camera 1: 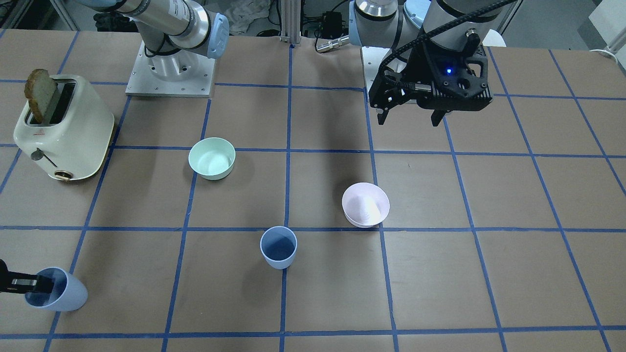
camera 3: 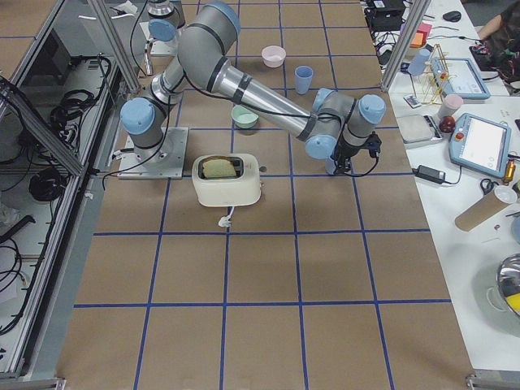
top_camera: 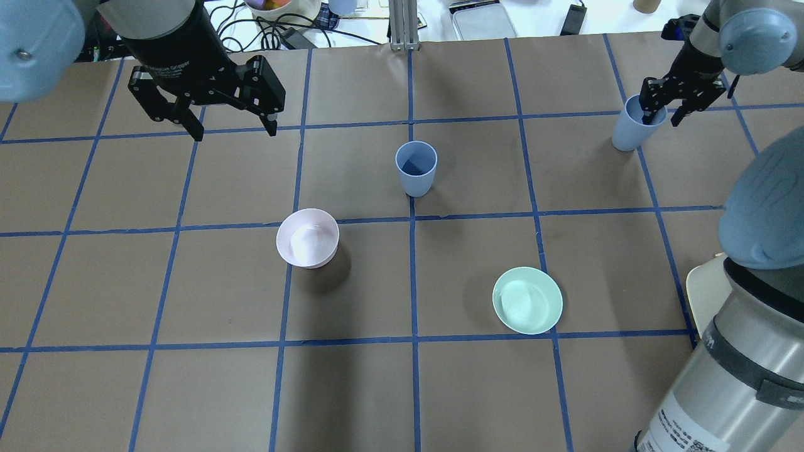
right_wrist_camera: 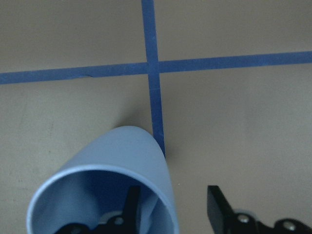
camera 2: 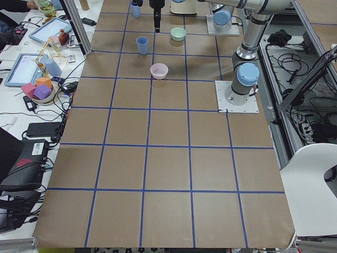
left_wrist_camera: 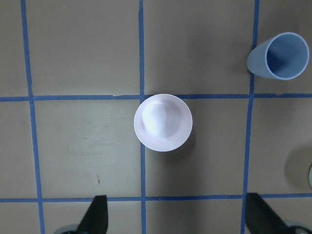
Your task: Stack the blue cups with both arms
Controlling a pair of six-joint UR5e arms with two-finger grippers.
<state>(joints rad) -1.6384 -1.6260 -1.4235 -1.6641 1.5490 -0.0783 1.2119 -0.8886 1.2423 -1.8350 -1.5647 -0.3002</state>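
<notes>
One blue cup [top_camera: 416, 168] stands upright near the table's middle; it also shows in the front view [camera 1: 279, 247] and the left wrist view [left_wrist_camera: 279, 56]. The second blue cup [top_camera: 631, 129] is at the far right, also in the front view [camera 1: 58, 291] and the right wrist view [right_wrist_camera: 112, 185]. My right gripper [top_camera: 662, 118] straddles this cup's rim: one finger is inside and one outside, with a gap between the outer finger and the wall. My left gripper [top_camera: 229, 129] is open and empty, high above the table, left of the middle cup.
A pale pink bowl [top_camera: 308, 237] sits below and left of the middle cup. A mint-green bowl [top_camera: 527, 300] sits nearer my right arm's base. A cream toaster [camera 1: 63, 129] with a slice of bread stands on my right side.
</notes>
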